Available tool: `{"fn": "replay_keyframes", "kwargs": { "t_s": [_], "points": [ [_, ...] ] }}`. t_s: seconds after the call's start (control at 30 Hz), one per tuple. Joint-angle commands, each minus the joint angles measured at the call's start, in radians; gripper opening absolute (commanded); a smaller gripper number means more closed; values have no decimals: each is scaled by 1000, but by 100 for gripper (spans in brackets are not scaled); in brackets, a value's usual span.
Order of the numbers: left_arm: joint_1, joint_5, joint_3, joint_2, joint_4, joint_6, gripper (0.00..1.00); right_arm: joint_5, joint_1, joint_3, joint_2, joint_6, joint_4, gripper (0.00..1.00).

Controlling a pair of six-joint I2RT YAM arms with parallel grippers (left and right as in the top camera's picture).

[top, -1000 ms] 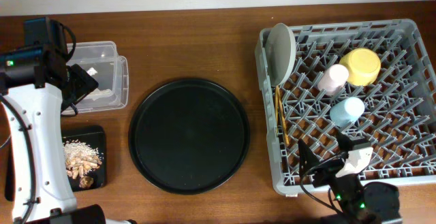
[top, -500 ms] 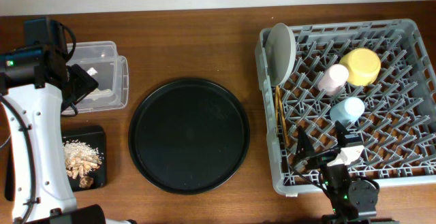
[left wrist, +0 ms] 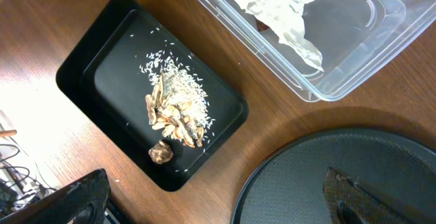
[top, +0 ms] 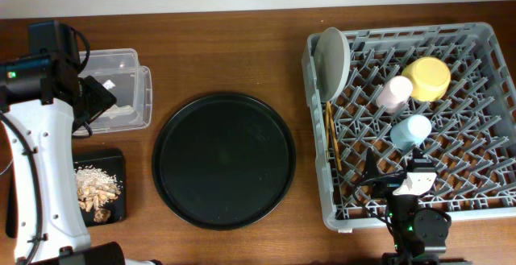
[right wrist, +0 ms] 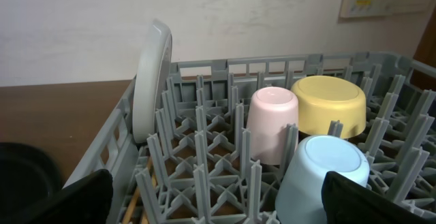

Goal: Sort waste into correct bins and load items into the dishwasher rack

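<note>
The grey dishwasher rack (top: 484, 188) at the right holds an upright grey-white plate (top: 332, 60), a pink cup (top: 394, 93), a yellow-green bowl (top: 427, 77), a light-blue cup (top: 409, 130) and brown chopsticks (top: 332, 136). All of these also show in the right wrist view, with the light-blue cup (right wrist: 320, 173) nearest. My right gripper (top: 395, 173) is open and empty over the rack's front edge. My left gripper (top: 95, 97) is open and empty, high above the clear tub (left wrist: 354, 67) of white napkins (left wrist: 283, 9) and the shallow black tray (left wrist: 88, 67) of food scraps (left wrist: 174, 108).
The large round black tray (top: 223, 160) lies in the middle of the brown wooden table, and its rim shows in the left wrist view (left wrist: 306, 176). A white wall stands behind the rack. Rack pegs (right wrist: 201, 163) rise between my right fingers.
My right arm has swung at the rack's front edge, so the gripper now points straight into the rack. The left arm and all objects have not moved.
</note>
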Motion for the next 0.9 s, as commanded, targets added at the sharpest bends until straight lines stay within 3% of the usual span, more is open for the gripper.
{"fn": "replay_keyframes", "kwargs": {
  "t_s": [0.0,0.7,0.87],
  "points": [
    [3,-11,7,-5,-1,1,100,13,-8,-9,-10,-15,-2,98],
    [3,-41,7,-2,-2,1,100,13,-8,-9,-10,-15,-2,98],
    [3,-45,-13,-32,-83,0,100,13,-8,-9,-10,-15,-2,98]
  ]
}}
